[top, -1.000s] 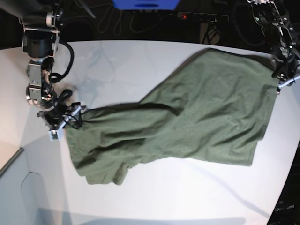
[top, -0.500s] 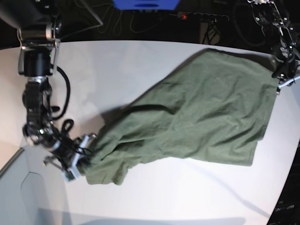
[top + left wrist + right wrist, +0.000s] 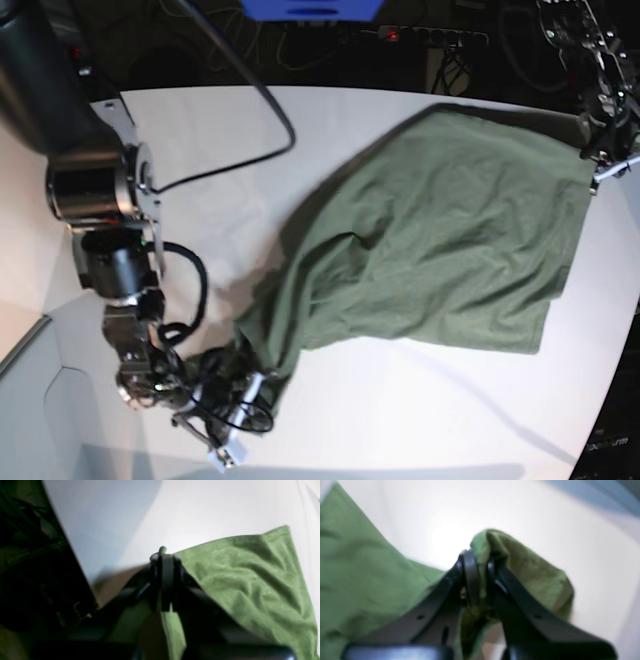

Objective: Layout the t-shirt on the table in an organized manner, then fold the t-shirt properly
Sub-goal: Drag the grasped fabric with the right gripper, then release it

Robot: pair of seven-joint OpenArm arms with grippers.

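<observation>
Still laying out: shirt (image 3: 440, 240) bunched, unfolded on the surface (image 3: 200, 150), both sets of fingers clamped on its edges.

We see a plain olive-green t-shirt (image 3: 450, 230) on the white worktop (image 3: 420, 410), black claws (image 3: 480, 580) at its edges, and something blue (image 3: 310, 8) beyond the worktop.

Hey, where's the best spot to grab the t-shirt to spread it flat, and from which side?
Probably the loose corner of the t-shirt at its near right hem, approached from the table edge: that hem lies flat and free. The right gripper and left gripper already pinch two other edges.
</observation>
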